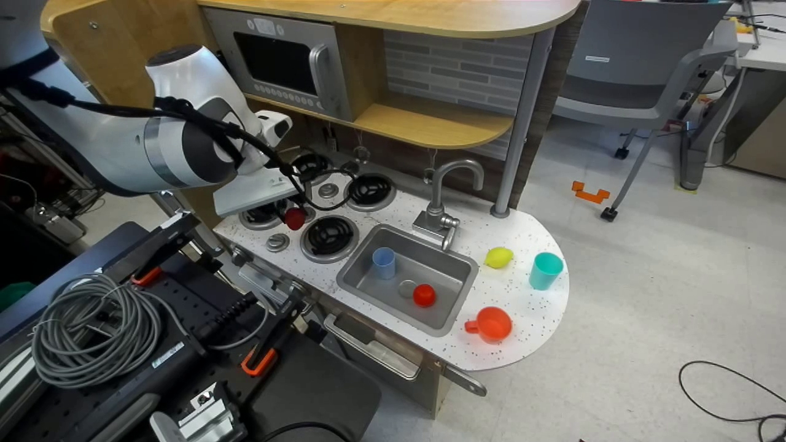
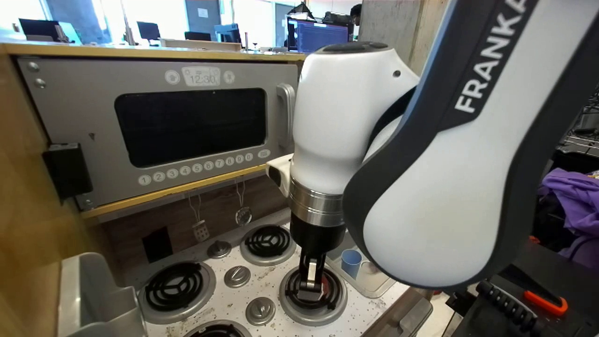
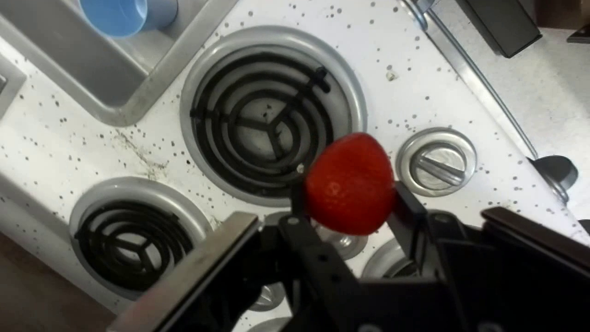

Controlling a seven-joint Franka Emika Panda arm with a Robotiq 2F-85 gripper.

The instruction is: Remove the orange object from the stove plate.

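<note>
The orange object (image 3: 350, 184), a roundish red-orange piece, sits between the two black fingers of my gripper (image 3: 353, 198) in the wrist view. Both fingers touch its sides, and it appears raised above the white top. It also shows in an exterior view (image 1: 295, 218), under the wrist; in an exterior view it is mostly hidden behind the gripper (image 2: 312, 286). A stove plate (image 3: 274, 37), black coil with a silver rim, lies below and beside the held piece, with nothing else on it. This plate also shows in both exterior views (image 1: 330, 236) (image 2: 304, 318).
Other burners (image 1: 371, 191) and knobs (image 3: 437, 161) are near. The sink (image 1: 408, 331) holds a blue cup (image 1: 384, 263) and a red piece (image 1: 424, 295). A yellow lemon (image 1: 498, 257), teal cup (image 1: 546, 271) and orange-red cup (image 1: 493, 324) stand beyond. A microwave (image 2: 187, 126) overhangs the burners.
</note>
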